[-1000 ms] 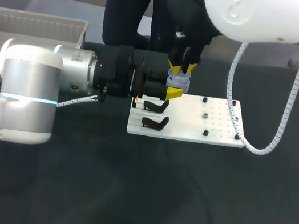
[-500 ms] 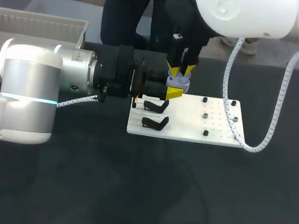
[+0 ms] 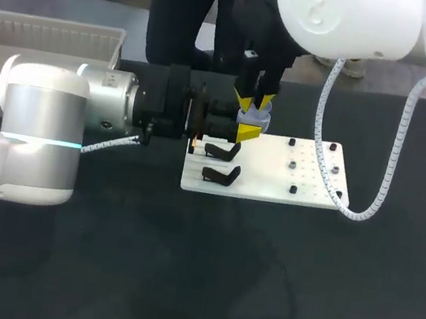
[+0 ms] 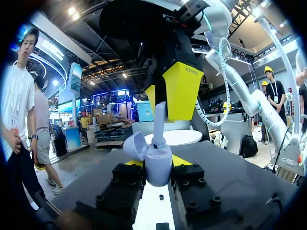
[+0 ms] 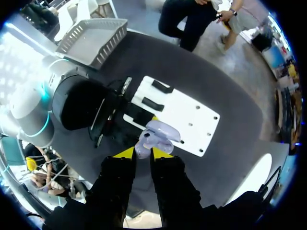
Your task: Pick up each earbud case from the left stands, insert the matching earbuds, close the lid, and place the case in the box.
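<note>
right pincer point(image 5: 143, 152) had slid a little lower and to the left, over the earbud case point(image 4: 158, 170). the case was up off the desk point(image 3: 174, 285) with its lid open, and the left pincer point(image 4: 157, 162) pinched its sides. the right pincer pinched one earbud point(image 4: 159, 122) by its stem. the case looked light, hard and slippery, so it was best held by its body, not the lid. i counted one case, one earbud, two black stands point(image 3: 223, 151), one white board point(image 3: 275, 183) and one box point(image 3: 45, 35).
</note>
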You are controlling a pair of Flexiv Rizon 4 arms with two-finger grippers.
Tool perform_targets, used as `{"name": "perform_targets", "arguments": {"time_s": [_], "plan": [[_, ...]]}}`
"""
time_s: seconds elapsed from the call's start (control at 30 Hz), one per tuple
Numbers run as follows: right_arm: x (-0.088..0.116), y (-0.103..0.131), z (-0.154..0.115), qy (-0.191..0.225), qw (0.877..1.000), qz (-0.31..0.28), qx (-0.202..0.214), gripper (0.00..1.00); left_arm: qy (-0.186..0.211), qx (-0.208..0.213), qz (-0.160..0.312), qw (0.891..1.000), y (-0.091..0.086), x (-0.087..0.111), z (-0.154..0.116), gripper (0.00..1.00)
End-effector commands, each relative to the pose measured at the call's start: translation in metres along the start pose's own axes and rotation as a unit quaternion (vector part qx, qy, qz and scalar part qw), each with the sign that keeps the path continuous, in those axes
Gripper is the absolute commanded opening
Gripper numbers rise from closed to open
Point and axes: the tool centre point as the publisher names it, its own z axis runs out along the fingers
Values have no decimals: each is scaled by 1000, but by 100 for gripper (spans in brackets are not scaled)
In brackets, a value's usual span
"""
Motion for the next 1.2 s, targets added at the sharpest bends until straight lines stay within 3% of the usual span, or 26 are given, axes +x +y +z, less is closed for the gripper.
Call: {"name": "perform_targets", "arguments": {"time_s": [0.03,1.2], "plan": [[1,0,2,-3,1000,1,-1,0,-2,-3,2,1000,-1,1,0,0],[1,-4,7,-8,1000,6,-4,0,-2,-3,2,1000,-1,1,0,0]]}}
